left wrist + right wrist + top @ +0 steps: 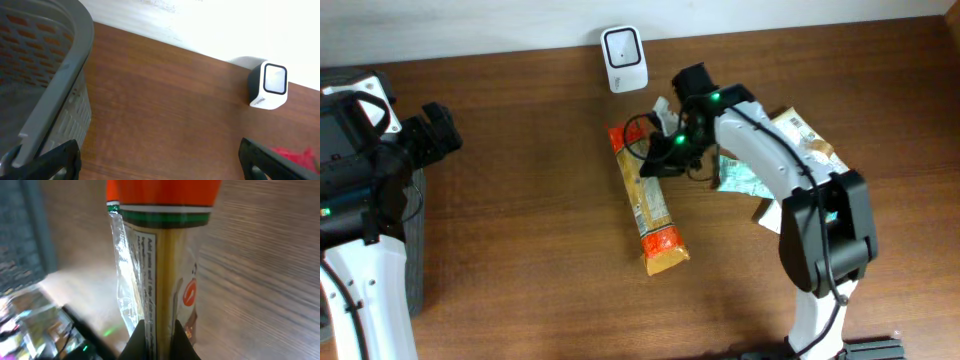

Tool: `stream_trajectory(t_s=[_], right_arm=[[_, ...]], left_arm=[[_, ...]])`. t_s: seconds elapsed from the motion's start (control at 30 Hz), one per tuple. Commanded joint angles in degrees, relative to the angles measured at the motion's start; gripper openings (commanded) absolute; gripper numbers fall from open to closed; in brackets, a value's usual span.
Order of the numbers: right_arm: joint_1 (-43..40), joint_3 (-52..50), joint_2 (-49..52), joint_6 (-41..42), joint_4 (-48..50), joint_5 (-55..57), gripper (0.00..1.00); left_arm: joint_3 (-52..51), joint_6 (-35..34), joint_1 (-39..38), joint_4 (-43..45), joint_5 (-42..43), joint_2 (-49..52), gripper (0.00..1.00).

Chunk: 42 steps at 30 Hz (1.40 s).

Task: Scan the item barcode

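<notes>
Pincer check: found right gripper (662,158) pinched shut on one thin edge of pasta packet (646,205), lying near barcode scanner (622,60), not touching. Found left gripper (160,167) wide, empty, beside basket (60,75). Judged liable to slip or sag on lifting: narrow hold, long slick film. Open room leftward; snack packets (798,135) crowding rightward.

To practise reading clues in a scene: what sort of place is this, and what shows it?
Probably a mock shop checkout on a wooden table: a white barcode scanner by the wall, a spaghetti packet, and a grey basket.
</notes>
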Motion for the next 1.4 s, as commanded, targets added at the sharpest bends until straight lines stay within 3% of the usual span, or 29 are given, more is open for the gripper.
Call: stream_trajectory(t_s=[0.0, 0.1, 0.13, 0.17, 0.33, 0.4, 0.5, 0.57, 0.67, 0.7, 0.73, 0.8, 0.93, 1.07, 1.2, 1.37], right_arm=[[1.46, 0.00, 1.31, 6.38, 1.33, 6.97, 0.04], [1.31, -0.15, 7.52, 1.99, 2.69, 7.56, 0.04], [1.25, -0.15, 8.15, -1.38, 1.97, 7.78, 0.16], [0.85, -0.09, 8.13, -3.19, 1.11, 7.78, 0.34], [-4.63, -0.13, 8.15, -15.41, -7.98, 5.14, 0.64], [-4.37, -1.36, 8.15, -17.31, -8.74, 4.04, 0.69], [-3.41, -12.11, 8.26, -15.61, 1.57, -7.04, 0.70], [-2.54, -16.13, 8.24, -8.94, 7.19, -7.96, 0.69], [-0.92, -16.17, 8.35, 0.20, 11.30, -6.34, 0.59], [1.44, -16.17, 9.05, 9.16, 15.26, -2.01, 0.52], [3.19, -16.17, 9.79, 13.03, 18.08, -1.25, 0.45], [5.11, -16.17, 10.51, 15.39, 21.84, -1.27, 0.05], [2.62, -15.47, 7.43, 10.69, 21.99, -8.31, 0.04], [-1.20, -15.47, -8.59, -0.07, 22.88, -24.20, 0.04], [-8.33, -15.47, -23.82, -1.62, 23.32, -37.24, 0.04], [-14.99, -15.47, -28.44, 0.15, 23.30, -41.44, 0.04]], left_arm=[[0.20, 1.11, 0.20, 0.20, 0.59, -0.28, 0.99], [0.20, 1.14, 0.20, 0.20, 0.59, -0.28, 0.99], [0.20, 1.11, 0.20, 0.20, 0.59, -0.28, 0.99], [0.20, 1.11, 0.20, 0.20, 0.59, -0.28, 0.99], [0.20, 1.11, 0.20, 0.20, 0.59, -0.28, 0.99], [0.20, 1.11, 0.20, 0.20, 0.59, -0.28, 0.99], [0.20, 1.14, 0.20, 0.20, 0.59, -0.28, 0.99], [0.20, 1.11, 0.20, 0.20, 0.59, -0.28, 0.99], [0.20, 1.11, 0.20, 0.20, 0.59, -0.28, 0.99], [0.20, 1.11, 0.20, 0.20, 0.59, -0.28, 0.99], [0.20, 1.11, 0.20, 0.20, 0.59, -0.28, 0.99], [0.20, 1.11, 0.20, 0.20, 0.59, -0.28, 0.99], [0.20, 1.11, 0.20, 0.20, 0.59, -0.28, 0.99], [0.20, 1.11, 0.20, 0.20, 0.59, -0.28, 0.99], [0.20, 1.11, 0.20, 0.20, 0.59, -0.28, 0.99], [0.20, 1.11, 0.20, 0.20, 0.59, -0.28, 0.99]])
